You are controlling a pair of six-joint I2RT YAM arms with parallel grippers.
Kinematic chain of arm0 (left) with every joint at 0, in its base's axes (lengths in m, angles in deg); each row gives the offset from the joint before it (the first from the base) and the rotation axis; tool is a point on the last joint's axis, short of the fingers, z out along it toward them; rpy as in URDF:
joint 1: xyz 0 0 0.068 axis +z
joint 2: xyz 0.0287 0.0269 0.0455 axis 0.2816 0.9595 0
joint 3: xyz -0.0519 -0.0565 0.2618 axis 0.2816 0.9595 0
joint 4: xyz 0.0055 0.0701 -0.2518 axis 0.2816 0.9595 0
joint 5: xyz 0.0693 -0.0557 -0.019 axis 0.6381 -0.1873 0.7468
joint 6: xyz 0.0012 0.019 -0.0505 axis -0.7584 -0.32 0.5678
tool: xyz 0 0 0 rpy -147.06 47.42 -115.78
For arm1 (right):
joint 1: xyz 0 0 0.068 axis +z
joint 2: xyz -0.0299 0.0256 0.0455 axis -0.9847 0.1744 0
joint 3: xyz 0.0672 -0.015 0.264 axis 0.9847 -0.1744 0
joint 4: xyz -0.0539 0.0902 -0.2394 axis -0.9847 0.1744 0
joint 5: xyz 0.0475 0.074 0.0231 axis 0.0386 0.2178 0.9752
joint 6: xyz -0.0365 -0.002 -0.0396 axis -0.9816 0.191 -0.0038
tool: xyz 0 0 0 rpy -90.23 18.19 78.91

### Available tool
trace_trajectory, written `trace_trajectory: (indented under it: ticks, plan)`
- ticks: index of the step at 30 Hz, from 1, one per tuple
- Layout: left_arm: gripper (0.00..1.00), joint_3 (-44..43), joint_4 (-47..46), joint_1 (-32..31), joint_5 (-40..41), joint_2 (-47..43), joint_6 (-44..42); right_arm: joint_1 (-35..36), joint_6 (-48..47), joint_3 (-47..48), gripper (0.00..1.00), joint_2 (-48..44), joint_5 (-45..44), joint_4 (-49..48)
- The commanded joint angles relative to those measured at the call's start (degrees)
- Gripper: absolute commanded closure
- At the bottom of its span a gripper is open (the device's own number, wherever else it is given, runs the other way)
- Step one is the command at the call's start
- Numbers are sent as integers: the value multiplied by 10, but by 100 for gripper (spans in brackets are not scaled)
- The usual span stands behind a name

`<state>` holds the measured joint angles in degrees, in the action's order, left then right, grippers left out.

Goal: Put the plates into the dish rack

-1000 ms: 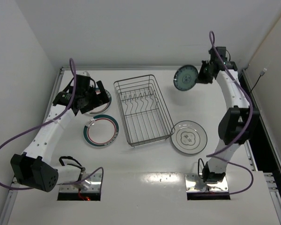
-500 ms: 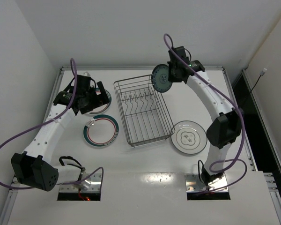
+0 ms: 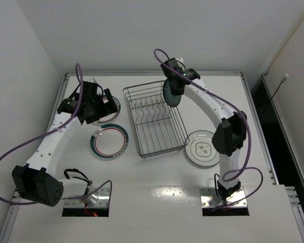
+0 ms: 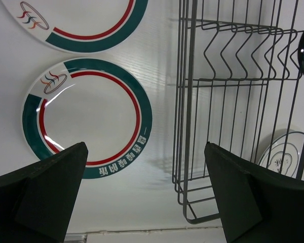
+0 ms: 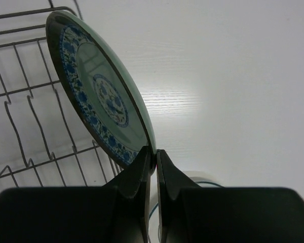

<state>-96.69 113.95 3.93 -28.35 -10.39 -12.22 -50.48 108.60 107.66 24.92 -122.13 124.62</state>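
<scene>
Plates are being loaded, but none sits in the rack [image 3: 133,126] yet. The right end effector [image 5: 153,156] is pinched shut on the rim of the teal plate [image 3: 171,94]. It holds the plate up on its edge, not flat, above the far right part of the rack. I think that is so the plate can slide down between the prongs [image 3: 149,106] and stand there. A thin pinch on the rim also keeps the fingers away from the wires.

The left end effector [image 4: 146,167] is wide open and holds nothing. It hangs well above the worktop [image 3: 157,187], left of the rack. Two plates lie flat there. The far rimmed plate [image 3: 113,108] is partly under it, and the near rimmed plate [image 3: 109,141] is just beside that one. My guess is that the open jaws wait there to pick one up.

The white plate [image 3: 202,148] lies flat just beside the near right corner of the rack. It lies on the right arm's side, so that arm could best reach it.

The teal plate must go down straight, or it may bump a prong and slip.
</scene>
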Motion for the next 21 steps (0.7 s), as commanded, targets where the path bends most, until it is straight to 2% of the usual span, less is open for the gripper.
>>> trace_trajectory:
  ticks: [1, 5, 10, 12, 15, 17, 18, 21]
  plan:
    - [0, -26, 5, 6, 6, -2, -10, 36, 16, 32, 100, 24, -44, 18]
    - [0, -37, 11, 6, 6, -2, -10, 53, 33, 49, 100, 61, -44, 43]
    - [0, -49, 17, 6, 6, -2, -15, 59, 55, 50, 100, 73, -3, 56]
    - [0, -49, 17, 6, 6, -2, -15, 53, 55, 35, 96, 63, 10, 56]
    - [0, -49, 17, 6, 6, -2, -15, 41, 44, 40, 88, 42, 31, 64]
    - [0, -49, 17, 6, 6, -2, -15, 26, 38, 65, 76, 29, 50, 92]
    - [0, -49, 10, 6, -1, -2, -15, 20, 25, 76, 76, 23, 50, 104]
    - [0, -43, 4, 6, -1, 3, -15, -10, 5, 93, 59, -26, 55, 136]
